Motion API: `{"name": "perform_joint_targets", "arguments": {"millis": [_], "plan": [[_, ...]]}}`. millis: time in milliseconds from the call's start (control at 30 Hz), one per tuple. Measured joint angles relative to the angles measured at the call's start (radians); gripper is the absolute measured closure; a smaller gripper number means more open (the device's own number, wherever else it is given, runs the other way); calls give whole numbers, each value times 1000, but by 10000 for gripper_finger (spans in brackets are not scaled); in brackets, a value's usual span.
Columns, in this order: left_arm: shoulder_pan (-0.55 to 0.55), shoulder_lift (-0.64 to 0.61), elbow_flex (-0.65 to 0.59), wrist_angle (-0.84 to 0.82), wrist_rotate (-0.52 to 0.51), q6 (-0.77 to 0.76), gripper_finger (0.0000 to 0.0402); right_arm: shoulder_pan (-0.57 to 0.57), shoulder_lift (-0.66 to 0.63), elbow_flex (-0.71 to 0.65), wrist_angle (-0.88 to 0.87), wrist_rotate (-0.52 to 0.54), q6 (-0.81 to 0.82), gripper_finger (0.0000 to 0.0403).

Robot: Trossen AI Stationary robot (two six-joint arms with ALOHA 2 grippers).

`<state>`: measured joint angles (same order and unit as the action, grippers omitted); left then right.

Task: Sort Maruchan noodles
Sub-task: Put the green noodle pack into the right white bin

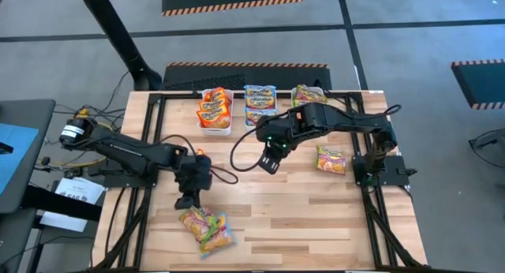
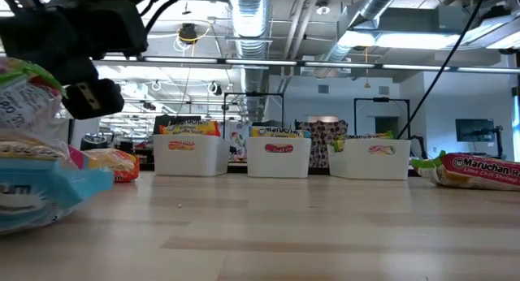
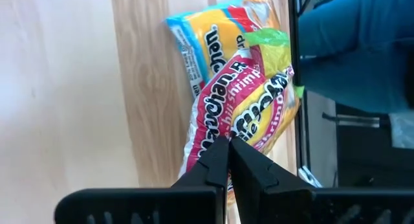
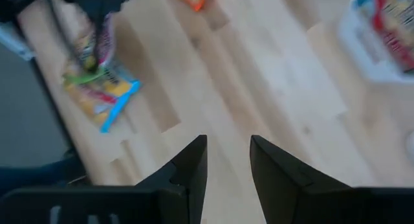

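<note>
The left gripper (image 1: pixel 187 200) is held just above the near pile of packets (image 1: pixel 207 229) at the front of the desk (image 1: pixel 300 218), with its fingers (image 3: pixel 223 162) shut on the end of the lime chili shrimp packet. In that state the gripped packet can be lifted, but the slick wrappers could be pushed towards the desk's front edge. The two overlapping packets could also be lifted together, and colours would then be mixed in one bin.

The right gripper (image 1: pixel 272 161) hangs over bare wood in mid-desk, fingers (image 4: pixel 187 166) apart and empty. A lone packet (image 1: pixel 331 159) lies near the right edge, well apart from it.

The three white bins (image 1: pixel 215 128) at the back already hold packets. An overfilled bin could shed one.
</note>
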<state>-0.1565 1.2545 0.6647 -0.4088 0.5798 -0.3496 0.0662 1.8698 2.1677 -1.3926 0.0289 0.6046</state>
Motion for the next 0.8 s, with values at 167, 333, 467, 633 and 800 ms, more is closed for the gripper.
{"name": "perform_joint_targets", "arguments": {"millis": [167, 333, 467, 633, 800], "plan": [[24, 0, 0, 0, 17, 1, 401, 40, 0, 0, -1, -98, 78, 262], [21, 0, 1, 0, 20, 1, 401, 117, 0, 0, 40, -104, 172, 262], [16, 0, 1, 0, 26, 10, 402, 179, 0, 0, 130, -74, 241, 262], [9, 0, 1, 0, 25, 39, 401, 249, 9, -8, 240, -3, 321, 262], [8, 0, 1, 0, 26, 53, 401, 298, 55, -59, 416, 8, 389, 257]]}}
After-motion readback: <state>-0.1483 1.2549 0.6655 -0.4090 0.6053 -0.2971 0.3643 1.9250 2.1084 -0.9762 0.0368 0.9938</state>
